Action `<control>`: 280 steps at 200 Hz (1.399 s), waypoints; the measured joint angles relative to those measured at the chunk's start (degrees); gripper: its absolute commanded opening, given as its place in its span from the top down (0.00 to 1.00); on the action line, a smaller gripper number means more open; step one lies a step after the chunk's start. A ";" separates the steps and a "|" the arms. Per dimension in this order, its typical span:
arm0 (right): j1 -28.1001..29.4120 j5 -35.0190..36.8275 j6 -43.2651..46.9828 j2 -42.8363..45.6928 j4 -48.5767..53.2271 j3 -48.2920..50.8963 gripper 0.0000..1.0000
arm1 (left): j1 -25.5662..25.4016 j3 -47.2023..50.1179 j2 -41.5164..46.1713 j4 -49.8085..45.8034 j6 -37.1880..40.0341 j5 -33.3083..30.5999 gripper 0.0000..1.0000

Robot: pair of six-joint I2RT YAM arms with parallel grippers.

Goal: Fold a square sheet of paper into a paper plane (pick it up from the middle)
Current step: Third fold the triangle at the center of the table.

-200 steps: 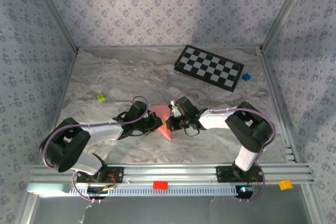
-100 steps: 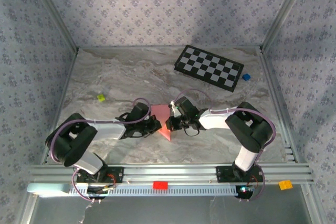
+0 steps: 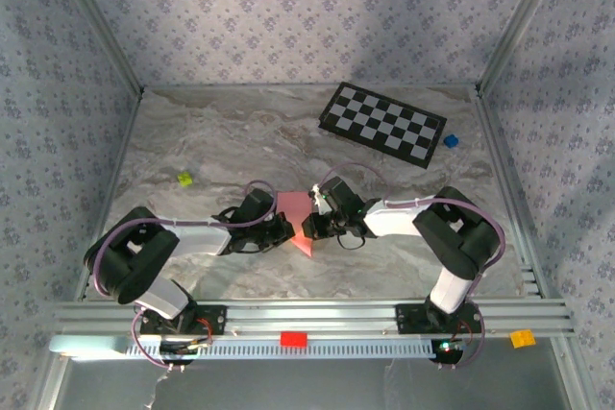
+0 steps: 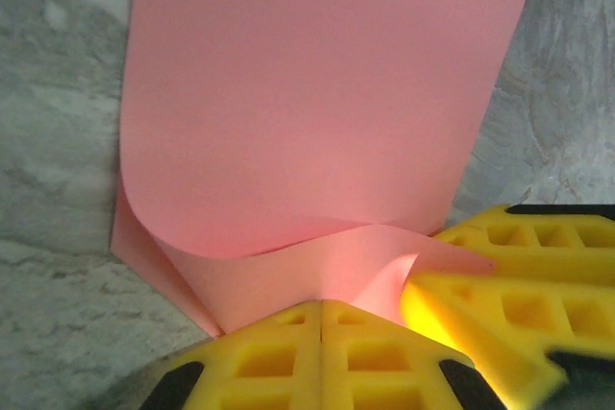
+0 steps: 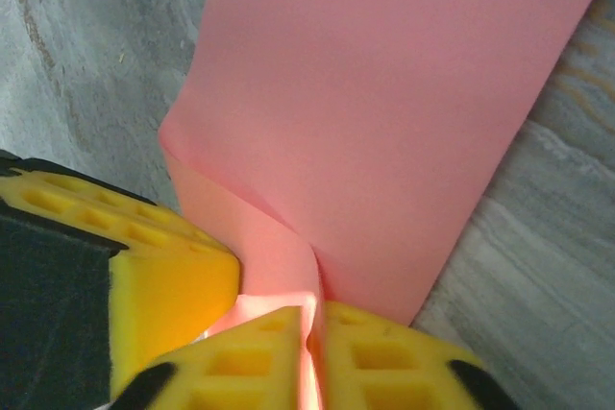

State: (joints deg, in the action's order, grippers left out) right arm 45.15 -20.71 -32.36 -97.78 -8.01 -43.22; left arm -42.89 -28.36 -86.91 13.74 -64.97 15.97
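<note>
Partly done: paper (image 3: 293, 208) on table (image 3: 240, 141), central, nearer the near edge, folded in half lengthwise, a near-end corner being folded over, pinched tight in left gripper (image 4: 322, 312), hugged by right gripper (image 5: 312, 322), grip impossible to tell; middle crease made, nose under way, wings yet undone.

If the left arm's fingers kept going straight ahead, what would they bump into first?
The pink square sheet of paper, which the left arm's fingers are pinching at its edge. Just past it and a bit to one side are the right arm's fingers. How near they are is hard to judge.
</note>
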 measured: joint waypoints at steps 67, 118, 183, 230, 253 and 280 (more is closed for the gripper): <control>-1.77 -1.77 -1.42 11.50 5.70 -0.11 0.80 | -0.04 -0.09 -0.17 0.07 0.02 -0.07 1.00; 3.21 -5.46 -4.81 8.13 7.48 -0.20 1.00 | -0.31 -0.09 -0.17 0.17 0.02 -0.42 1.00; 6.01 -5.03 -4.92 2.36 12.41 -4.22 1.00 | -0.31 -0.37 -0.20 -0.20 0.04 -0.42 1.00; 5.92 -4.57 -4.96 -0.66 12.79 -5.14 0.99 | -0.31 -0.37 -0.20 -0.24 0.46 -0.42 1.00; 5.88 -4.61 -5.38 -0.90 11.93 -4.37 0.99 | -0.33 -0.42 -0.20 -0.33 0.63 -0.44 1.00; 5.84 -4.81 -5.84 -0.90 10.34 -3.37 0.98 | -0.37 -0.68 -0.20 -0.81 0.96 -0.61 1.00</control>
State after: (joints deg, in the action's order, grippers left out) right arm 50.98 -25.52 -38.20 -98.67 2.33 -46.59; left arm -43.27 -29.04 -87.11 12.93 -64.01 15.35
